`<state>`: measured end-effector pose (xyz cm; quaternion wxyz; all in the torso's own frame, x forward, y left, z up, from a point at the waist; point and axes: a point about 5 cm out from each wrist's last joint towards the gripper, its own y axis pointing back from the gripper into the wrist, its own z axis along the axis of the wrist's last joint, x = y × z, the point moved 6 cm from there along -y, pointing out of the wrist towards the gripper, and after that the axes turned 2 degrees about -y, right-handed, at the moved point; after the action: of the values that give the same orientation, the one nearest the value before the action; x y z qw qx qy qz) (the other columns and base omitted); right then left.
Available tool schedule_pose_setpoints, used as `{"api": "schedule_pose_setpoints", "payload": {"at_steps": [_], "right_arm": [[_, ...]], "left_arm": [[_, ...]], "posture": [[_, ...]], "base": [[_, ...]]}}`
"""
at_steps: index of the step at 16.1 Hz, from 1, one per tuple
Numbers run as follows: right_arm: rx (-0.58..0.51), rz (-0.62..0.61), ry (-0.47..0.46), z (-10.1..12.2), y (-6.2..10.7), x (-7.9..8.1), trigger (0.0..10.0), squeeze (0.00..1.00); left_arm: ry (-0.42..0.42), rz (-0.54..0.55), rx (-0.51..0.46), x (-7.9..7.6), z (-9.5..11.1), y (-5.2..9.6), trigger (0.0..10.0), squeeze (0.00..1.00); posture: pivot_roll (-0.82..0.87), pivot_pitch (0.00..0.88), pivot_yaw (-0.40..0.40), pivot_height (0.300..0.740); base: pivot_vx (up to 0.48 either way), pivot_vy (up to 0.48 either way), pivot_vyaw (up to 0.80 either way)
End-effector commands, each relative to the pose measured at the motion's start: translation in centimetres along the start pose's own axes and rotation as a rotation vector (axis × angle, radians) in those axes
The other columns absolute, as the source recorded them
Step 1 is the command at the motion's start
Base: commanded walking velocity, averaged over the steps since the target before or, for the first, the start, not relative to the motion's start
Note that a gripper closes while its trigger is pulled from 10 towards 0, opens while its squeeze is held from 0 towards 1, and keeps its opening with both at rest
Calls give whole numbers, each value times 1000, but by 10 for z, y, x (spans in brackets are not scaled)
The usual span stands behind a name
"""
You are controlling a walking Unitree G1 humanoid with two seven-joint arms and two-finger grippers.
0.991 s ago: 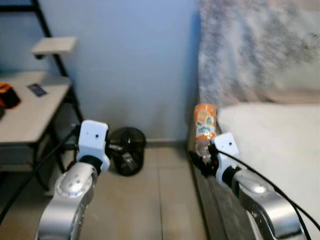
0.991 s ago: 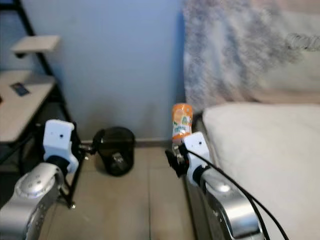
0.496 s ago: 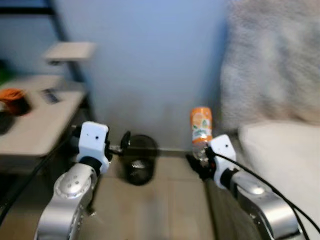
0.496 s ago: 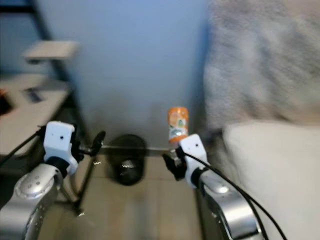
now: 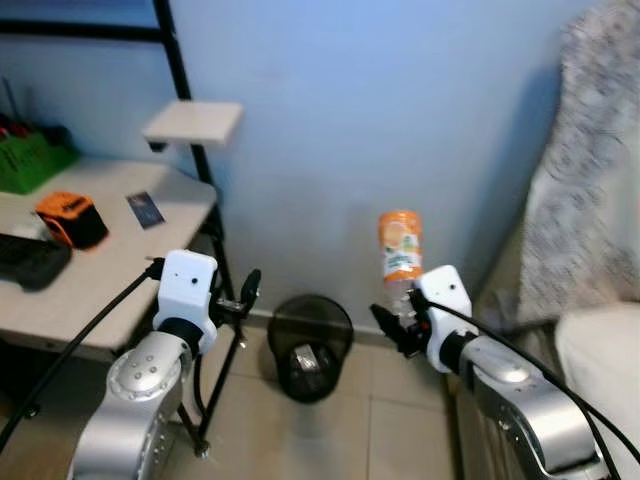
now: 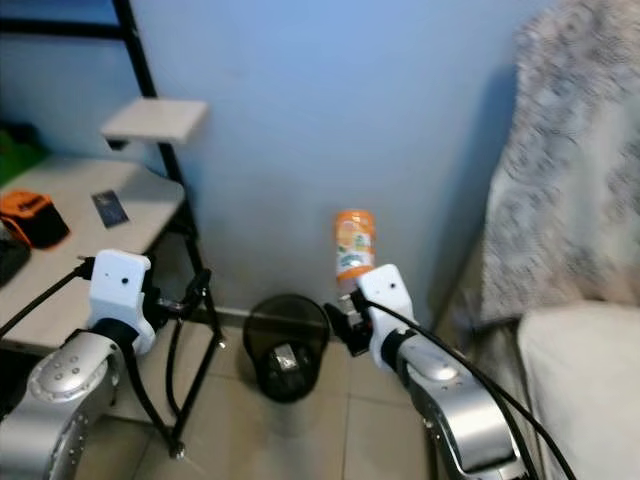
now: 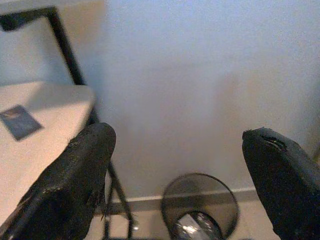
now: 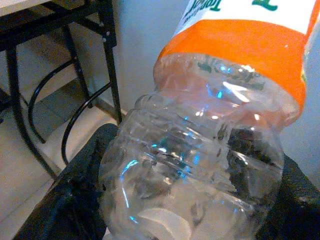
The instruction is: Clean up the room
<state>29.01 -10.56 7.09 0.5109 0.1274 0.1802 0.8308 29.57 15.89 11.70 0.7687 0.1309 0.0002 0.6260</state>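
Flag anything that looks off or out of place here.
Nothing looks spilled or damaged. The one odd item is the empty bottle, held upside down in the right claw above the floor near the bin. The left claw is open and holds nothing.

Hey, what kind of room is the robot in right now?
Probably a bedroom with a work corner: a bed with a patterned blanket on the right, a desk on the left, and a black mesh wastebasket against the blue wall.
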Motion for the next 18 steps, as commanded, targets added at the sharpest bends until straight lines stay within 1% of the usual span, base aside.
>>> {"api": "schedule_pose_setpoints", "payload": {"at_steps": [1,6,11,12,13,14,15,16,17,18], "right_arm": [[-12,18,3,5,-2,6,10000,0],[-11,13,3,5,-2,4,10000,0],[28,9,48,0,-1,3,10000,0],[67,4,62,-6,0,2,10000,0],[96,11,80,-13,1,2,10000,0],[118,26,88,-18,0,3,10000,0],[177,66,118,-32,-1,8,10000,0],[239,81,152,-48,-8,9,10000,0],[294,103,179,-63,-17,11,10000,0],[324,120,199,-72,-24,14,10000,0]], "left_arm": [[-11,10,-3,6,2,1,10000,0],[-19,-24,5,0,0,1,10000,0],[-25,-65,21,-7,-3,2,10000,0],[-28,-95,28,-12,-5,4,10000,0],[-37,-133,43,-18,-9,6,10000,0],[-41,-151,49,-20,-11,6,10000,0],[-52,-195,58,-26,-13,7,10000,0],[-76,-267,65,-34,-15,8,10000,0],[-88,-348,96,-41,-21,10,10000,0],[-99,-391,122,-44,-25,11,10000,0]], "posture": [[-47,0,12,740],[-46,0,11,740],[-46,0,6,740],[-47,0,3,740],[-46,0,-1,740],[-44,0,-6,740],[-42,0,-13,740],[-36,0,-22,740],[-36,0,-24,740],[-35,0,-26,740]], "base": [[379,0,0],[379,0,0],[367,0,0],[0,0,0],[0,0,0],[0,0,0],[0,0,0],[0,0,0],[0,0,0],[0,0,0]]}}
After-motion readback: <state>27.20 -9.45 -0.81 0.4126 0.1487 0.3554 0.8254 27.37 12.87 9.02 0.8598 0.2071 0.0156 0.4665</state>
